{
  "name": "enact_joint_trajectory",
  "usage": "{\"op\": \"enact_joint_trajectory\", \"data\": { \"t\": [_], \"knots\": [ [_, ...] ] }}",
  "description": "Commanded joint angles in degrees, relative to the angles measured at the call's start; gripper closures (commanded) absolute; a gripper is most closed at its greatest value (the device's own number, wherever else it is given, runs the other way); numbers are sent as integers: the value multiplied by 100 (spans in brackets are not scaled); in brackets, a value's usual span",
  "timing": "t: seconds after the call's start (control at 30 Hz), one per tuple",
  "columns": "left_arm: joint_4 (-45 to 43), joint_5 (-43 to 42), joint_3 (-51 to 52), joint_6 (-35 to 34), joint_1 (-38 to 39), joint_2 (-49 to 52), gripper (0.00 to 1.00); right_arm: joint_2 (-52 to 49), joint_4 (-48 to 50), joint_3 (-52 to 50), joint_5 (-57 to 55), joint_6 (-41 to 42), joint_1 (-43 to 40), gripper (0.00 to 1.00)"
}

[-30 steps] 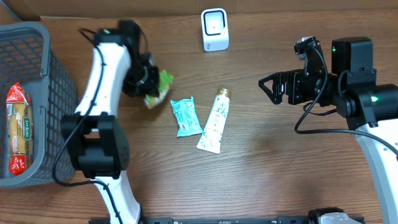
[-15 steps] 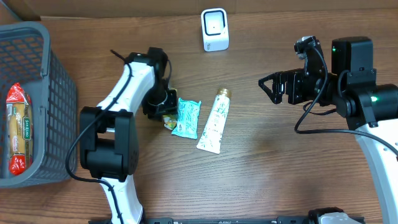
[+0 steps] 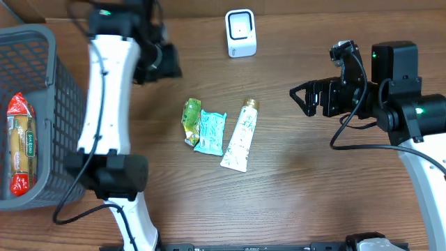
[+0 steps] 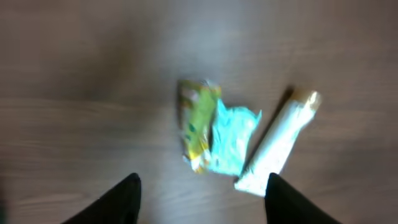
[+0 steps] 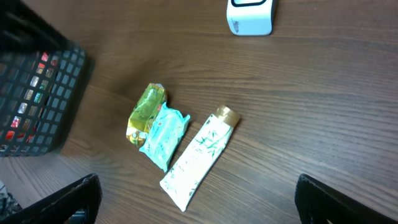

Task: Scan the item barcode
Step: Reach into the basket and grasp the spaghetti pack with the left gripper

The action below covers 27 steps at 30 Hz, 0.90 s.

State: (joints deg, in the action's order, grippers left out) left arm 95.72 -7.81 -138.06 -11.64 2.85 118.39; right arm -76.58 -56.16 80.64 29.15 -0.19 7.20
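**Overhead view: three items lie together at mid-table, both grippers spread and empty**

Overhead, a green-yellow packet [image 3: 191, 120], a teal packet [image 3: 210, 132] and a white tube [image 3: 240, 136] are seen lying side by side on the wooden table [image 3: 313, 195]. The green-yellow packet is pressed against the teal packet's left edge. The tube lies just beside the teal packet on the right, tilted, with its gold cap towards the far edge. A green leaf pattern is printed on the tube, and patterning is seen on both packets. No brand name or barcode can be read in any view.

A white scanner [image 3: 241, 33] with a dark-framed window stands at the far edge, well apart from the three items. Nothing lies between them.

A dark mesh basket [image 3: 42, 84] stands at the left edge. A red-ended package [image 3: 21, 143] lies in it, with a green label whose lettering is too small to be read.

The left gripper [image 4: 205, 202] is held above the table with its fingers spread, and nothing is held between them. The three items are seen beyond its fingertips, though blurred. The right gripper [image 3: 302, 100] hangs at the right with its jaws wide apart and empty, well clear of the tube.
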Motion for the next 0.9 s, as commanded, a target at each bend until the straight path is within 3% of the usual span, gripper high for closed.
{"op": "enact_joint_trajectory", "data": {
  "t": [0.0,0.13,0.53,0.87],
  "knots": [
    [109,352,-960,138,-638,-127,35,4,24,107,-11,-22,-15,0],
    [109,332,-1158,129,-1543,-393,32,4,-9,107,-11,-24,-15,0],
    [22,339,-715,94,-4116,-481,42,4,-35,107,-13,-26,-15,0],
    [-1458,1088,1038,269,-4809,-476,51,4,33,107,-15,-26,-15,0]
  ]
}}
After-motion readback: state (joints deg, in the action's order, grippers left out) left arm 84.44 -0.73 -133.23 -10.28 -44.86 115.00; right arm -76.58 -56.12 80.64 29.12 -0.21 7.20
